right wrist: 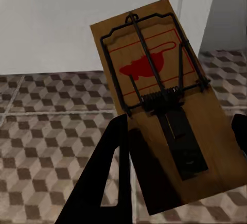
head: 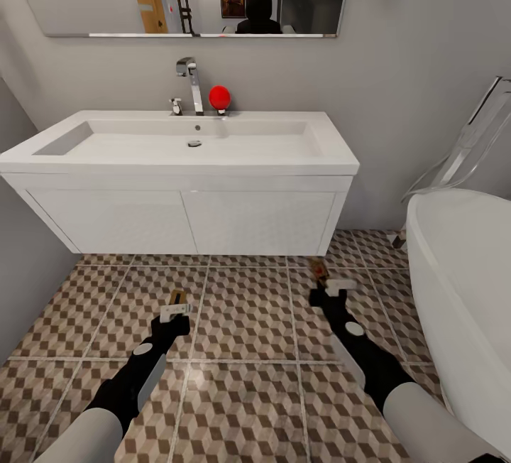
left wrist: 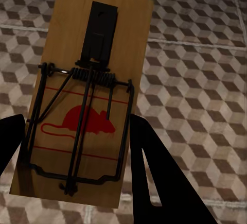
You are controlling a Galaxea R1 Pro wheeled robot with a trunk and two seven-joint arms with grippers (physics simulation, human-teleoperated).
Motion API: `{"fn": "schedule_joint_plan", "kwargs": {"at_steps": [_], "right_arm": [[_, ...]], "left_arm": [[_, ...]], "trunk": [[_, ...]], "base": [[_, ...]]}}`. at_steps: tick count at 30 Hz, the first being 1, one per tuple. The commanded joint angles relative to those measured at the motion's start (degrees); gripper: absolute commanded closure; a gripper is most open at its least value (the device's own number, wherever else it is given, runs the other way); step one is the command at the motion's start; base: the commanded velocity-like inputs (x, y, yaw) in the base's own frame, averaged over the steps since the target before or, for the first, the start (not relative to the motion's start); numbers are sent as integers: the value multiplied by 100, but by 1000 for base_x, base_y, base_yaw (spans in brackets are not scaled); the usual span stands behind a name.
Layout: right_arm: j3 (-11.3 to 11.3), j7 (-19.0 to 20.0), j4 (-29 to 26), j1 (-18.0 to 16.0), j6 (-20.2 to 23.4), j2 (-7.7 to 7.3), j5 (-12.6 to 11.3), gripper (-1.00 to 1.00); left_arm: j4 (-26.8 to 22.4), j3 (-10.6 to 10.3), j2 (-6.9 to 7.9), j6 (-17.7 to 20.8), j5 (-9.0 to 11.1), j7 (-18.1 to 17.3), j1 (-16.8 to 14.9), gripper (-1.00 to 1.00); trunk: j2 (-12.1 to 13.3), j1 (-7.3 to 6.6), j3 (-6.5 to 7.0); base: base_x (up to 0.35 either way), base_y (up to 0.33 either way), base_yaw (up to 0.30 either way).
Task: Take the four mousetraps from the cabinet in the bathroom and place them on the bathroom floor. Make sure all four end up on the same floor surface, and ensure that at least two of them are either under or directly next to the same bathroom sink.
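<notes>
while gripped, each hand [head: 175,304] [head: 332,285] holds a mousetrap [left wrist: 85,100] [right wrist: 157,95].

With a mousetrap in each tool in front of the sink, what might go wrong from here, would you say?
1. Each mousetrap, left and right, hangs above the bathroom floor; released from there, it may bounce or flip.
2. The right tool is near the bathtub; the arm might brush it.
3. Set down here, short of the bathroom sink, they might not count as next to it.
</notes>
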Motion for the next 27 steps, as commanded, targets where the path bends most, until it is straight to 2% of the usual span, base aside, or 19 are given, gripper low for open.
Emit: {"fn": "schedule_joint_plan", "kwargs": {"at_steps": [1, 2, 4, 7, 9, 11, 15, 16, 27], "right_arm": [[32, -47, 9, -7, -32, -9, -298, 100], [22, -43, 17, -5, -33, -10, -494, 100], [16, -44, 25, -6, -34, -6, -744, 100], [25, -42, 28, -5, -43, -7, -827, 100], [36, -44, 29, -5, -49, -10, -794, 100], [44, -44, 29, -4, -53, -12, -656, 100], [48, -55, 29, -3, -60, -7, -227, 100], [48, -58, 29, -3, -60, -6, -188, 100], [49, -62, 18, -4, -46, -4, -126, 100]], "left_arm": [[0, -29, 7, -7, 54, -3, -2, 100], [-4, -29, 7, -7, 54, -2, -2, 100], [-8, -29, 7, -7, 54, 3, -2, 100], [-11, -28, 7, -7, 54, 5, -2, 100], [-5, -28, 7, -7, 54, 6, -3, 100], [-4, -29, 7, -7, 54, 6, -5, 100], [-14, -27, 7, -7, 54, 6, -2, 100], [-14, -28, 7, -7, 54, 6, -2, 100], [-10, -29, 4, -7, 54, 6, -2, 100]], "trunk": [[-2, -1, -4], [-2, -1, -4], [-2, -1, -4], [-2, -1, -4], [-2, -1, -4], [-2, -1, -4], [-2, -1, -4], [-2, -1, -4], [-443, 241, -209]], "base": [[0, 0, 0], [0, 0, 0], [0, 0, 0], [0, 0, 0], [0, 0, 0], [0, 0, 0], [0, 0, 0], [0, 0, 0], [0, 0, 0]]}}
